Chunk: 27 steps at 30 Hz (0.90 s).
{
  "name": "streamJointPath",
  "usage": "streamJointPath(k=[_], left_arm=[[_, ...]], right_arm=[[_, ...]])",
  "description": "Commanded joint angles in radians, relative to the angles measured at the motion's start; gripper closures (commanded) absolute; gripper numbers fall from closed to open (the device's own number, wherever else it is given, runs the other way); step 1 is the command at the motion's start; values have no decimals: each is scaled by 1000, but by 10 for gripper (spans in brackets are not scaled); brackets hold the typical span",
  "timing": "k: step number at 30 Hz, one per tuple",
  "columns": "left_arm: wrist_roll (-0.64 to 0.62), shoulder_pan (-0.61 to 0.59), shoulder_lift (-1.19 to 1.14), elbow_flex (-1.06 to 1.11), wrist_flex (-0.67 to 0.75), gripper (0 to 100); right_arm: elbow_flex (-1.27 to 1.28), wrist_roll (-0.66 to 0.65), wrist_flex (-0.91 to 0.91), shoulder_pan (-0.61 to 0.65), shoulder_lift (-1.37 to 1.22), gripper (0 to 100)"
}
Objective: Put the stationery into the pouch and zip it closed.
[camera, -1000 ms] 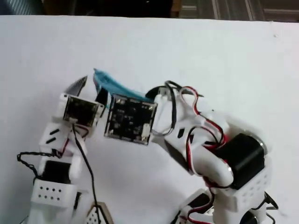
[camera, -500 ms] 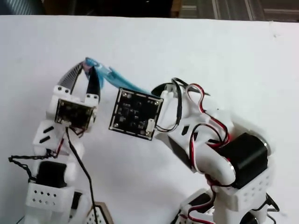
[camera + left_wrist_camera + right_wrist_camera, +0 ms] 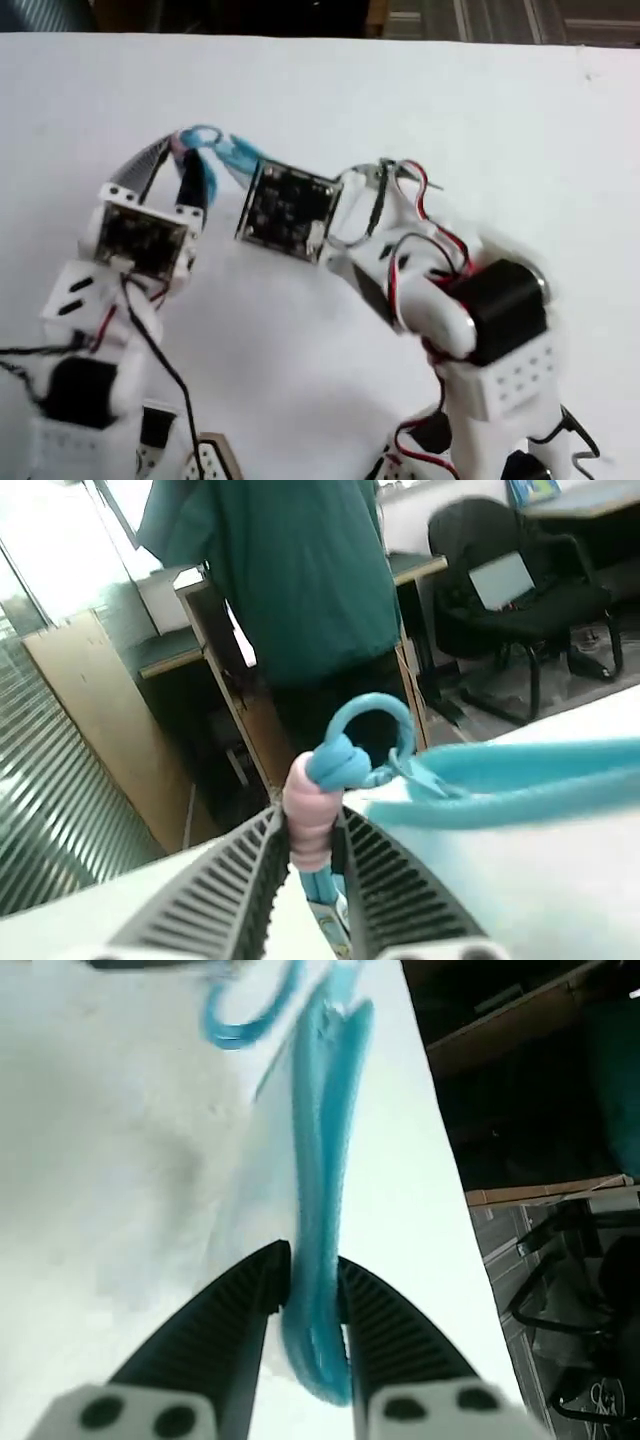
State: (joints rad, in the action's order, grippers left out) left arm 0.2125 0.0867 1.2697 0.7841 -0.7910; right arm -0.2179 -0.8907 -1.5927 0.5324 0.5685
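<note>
High view: left claw point(image 3: 186, 150) dragged the zipper pull point(image 3: 203, 136) farther.

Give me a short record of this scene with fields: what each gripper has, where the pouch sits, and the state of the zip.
left gripper: shut on the pink zipper pull, which is tied to a blue cord loop
right gripper: shut on the blue edge of the pouch
pouch position: held between the two grippers, over the white table
zip state: cannot tell whether it is open or closed
likely next move: draw the pull along the edge while the right gripper holds the pouch, as a guess
</note>
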Motion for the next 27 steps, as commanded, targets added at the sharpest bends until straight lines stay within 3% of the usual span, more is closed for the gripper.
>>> streamJointPath(k=[1,7,16,27], left_arm=[[-58,4,-1,-218,-175,976],[-129,16,-2,-325,-296,976],[-155,245,-5,-315,-439,977],[-169,259,-2,-316,-479,977]], right_arm=[[52,54,96,-19,28,981],[181,124,229,-21,27,981],[247,299,318,73,7,981],[132,454,325,266,-150,981]])
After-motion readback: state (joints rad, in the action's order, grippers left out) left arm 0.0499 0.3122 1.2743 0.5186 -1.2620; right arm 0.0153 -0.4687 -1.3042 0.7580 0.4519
